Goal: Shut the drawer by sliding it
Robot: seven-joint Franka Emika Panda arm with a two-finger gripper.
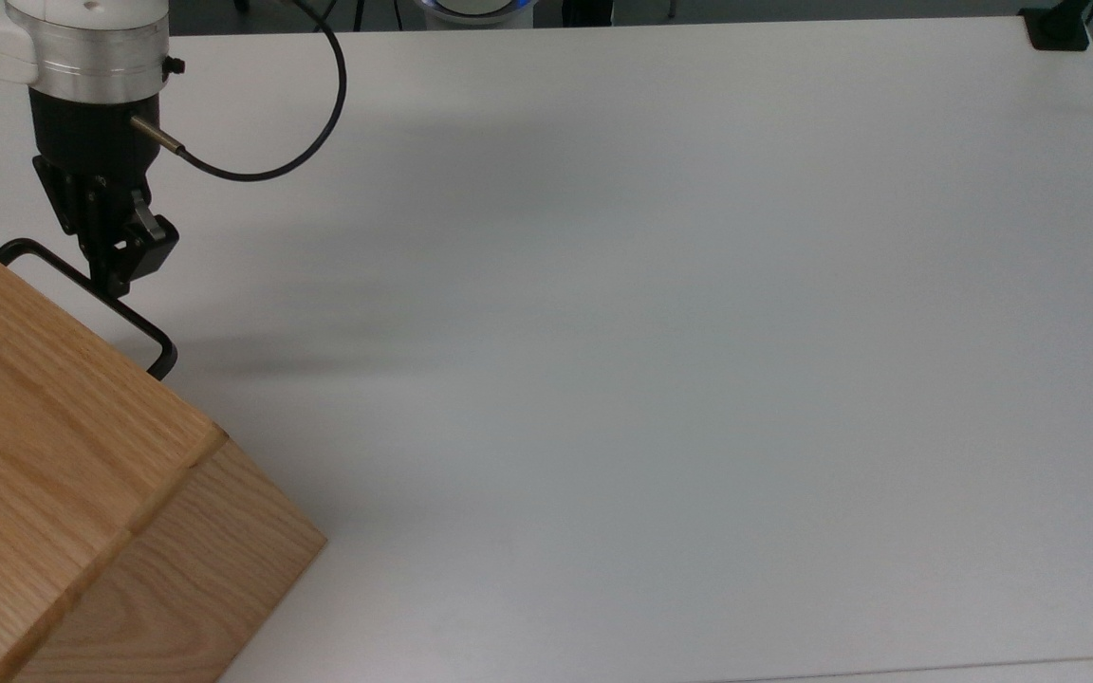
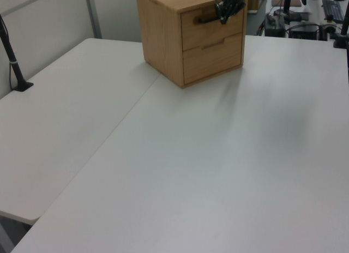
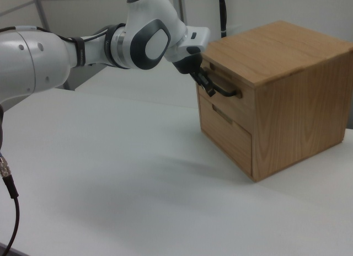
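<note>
The drawer (image 3: 234,103) is the upper one of the oak cabinet (image 3: 287,101) and sits pushed in, its front level with the cabinet face. In the left view the drawer front (image 2: 210,30) is equally flush. Its black U-shaped handle (image 1: 143,327) sticks out past the cabinet top (image 1: 25,446) in the top view. My gripper (image 1: 115,277) is shut on the handle bar (image 3: 223,91), near the handle's middle. In the right view the gripper (image 3: 205,85) reaches the handle from the right view's left; in the left view the gripper (image 2: 223,10) comes from above.
Below the upper drawer sits a second, closed one (image 3: 227,133). The cabinet stands at the white table's (image 1: 651,332) left edge in the top view. A black cable (image 1: 271,171) loops from my wrist. A black clamp post (image 2: 15,67) stands at the left view's left.
</note>
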